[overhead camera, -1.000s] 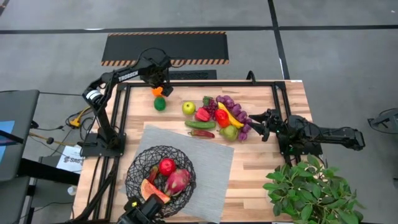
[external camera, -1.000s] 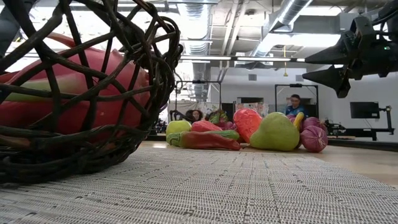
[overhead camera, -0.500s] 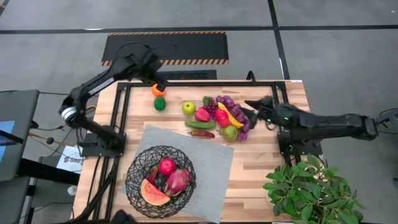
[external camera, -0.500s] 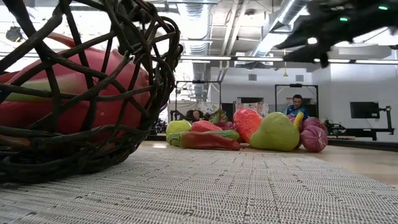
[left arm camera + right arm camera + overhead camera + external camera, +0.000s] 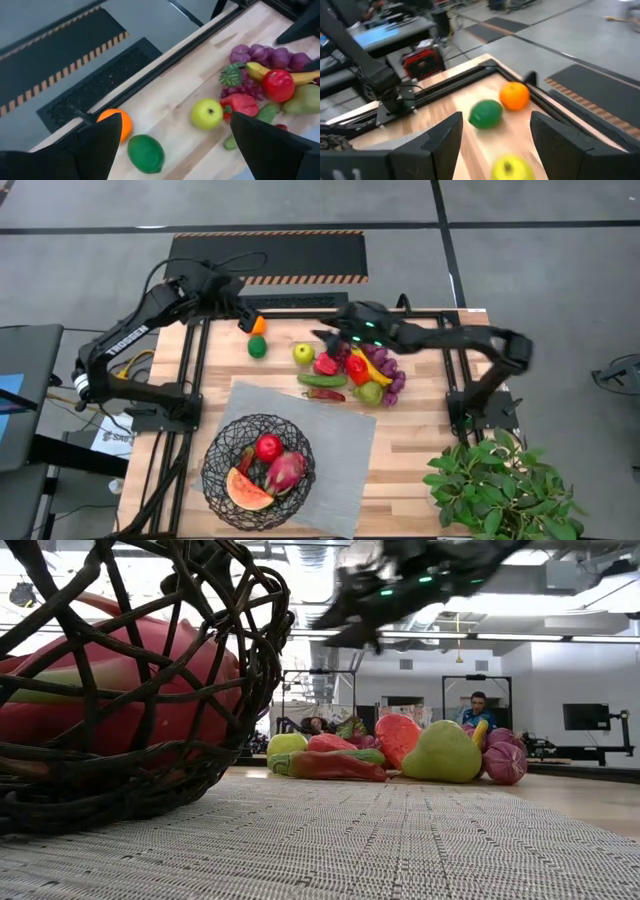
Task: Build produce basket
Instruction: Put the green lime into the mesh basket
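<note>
Since a second ago the right arm has swung from the tabletop's edge across the fruit heap, so that the right pincer [image 5: 322, 338] now hangs just above the heap's end nearest the yellow-green toy apple [image 5: 303, 353], its two dark fingers spread and holding nothing; the left arm has lifted and drawn back slightly, and the left pincer [image 5: 245, 317] hovers beside the small round orange fruit [image 5: 258, 325], likewise wide and bare, with the dark green lime [image 5: 257, 346] just next to the orange. The round dark woven-wire basket [image 5: 218, 452] sits on the grey woven mat [image 5: 340, 430], well apart from the heap, and so far carries four pieces: a red apple [image 5: 268, 447], a pink dragon fruit [image 5: 285, 471], a watermelon slice [image 5: 247, 488] and a long reddish-green piece. Left outside it are the orange, lime and yellow-green apple, plus the heap of purple grapes [image 5: 384, 360], yellow banana [image 5: 372, 368], red peppers, cucumber and pear; by my judgement the job is under halfway, with most pieces yet to be carried over.
</note>
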`<state>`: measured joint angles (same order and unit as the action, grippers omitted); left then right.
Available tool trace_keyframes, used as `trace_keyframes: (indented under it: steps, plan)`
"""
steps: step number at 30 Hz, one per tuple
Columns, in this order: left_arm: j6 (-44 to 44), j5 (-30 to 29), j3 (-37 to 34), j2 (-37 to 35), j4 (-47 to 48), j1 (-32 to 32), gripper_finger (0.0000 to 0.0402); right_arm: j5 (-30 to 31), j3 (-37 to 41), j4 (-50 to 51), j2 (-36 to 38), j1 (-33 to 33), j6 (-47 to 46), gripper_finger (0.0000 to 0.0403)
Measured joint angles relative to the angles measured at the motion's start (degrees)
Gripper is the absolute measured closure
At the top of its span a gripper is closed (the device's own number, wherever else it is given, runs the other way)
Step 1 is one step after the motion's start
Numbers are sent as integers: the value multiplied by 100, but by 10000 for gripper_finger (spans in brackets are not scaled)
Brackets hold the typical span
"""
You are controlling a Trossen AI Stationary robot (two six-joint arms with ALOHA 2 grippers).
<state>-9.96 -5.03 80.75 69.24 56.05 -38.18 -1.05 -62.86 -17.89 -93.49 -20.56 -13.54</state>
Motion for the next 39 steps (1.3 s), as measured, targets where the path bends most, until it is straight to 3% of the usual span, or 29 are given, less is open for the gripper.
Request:
trace_keyframes:
  steps: [6, 16, 23, 29, 34, 39]
  plan:
    - [7, -42, 0, -36, 52, 29, 44, -218, -2147, 480, -1666, -82, 179, 148]
    - [156, -45, 0, -33, 215, 29, 44, -218, -5347, 2576, -3829, 236, 205, 148]
    - [389, -728, -2, -31, 505, -20, 44, -162, -7008, 3553, -4978, 493, 401, 148]
    - [498, -130, -305, -27, 193, -728, 44, -142, -7064, 4389, -4740, 445, 587, 148]
    - [455, 586, -1140, -1, -707, -1456, 44, -143, -7076, 5351, -4258, 340, 792, 148]
    - [377, 926, -2102, 125, -1487, -1632, 44, -146, -7059, 6471, -4117, 242, 866, 148]
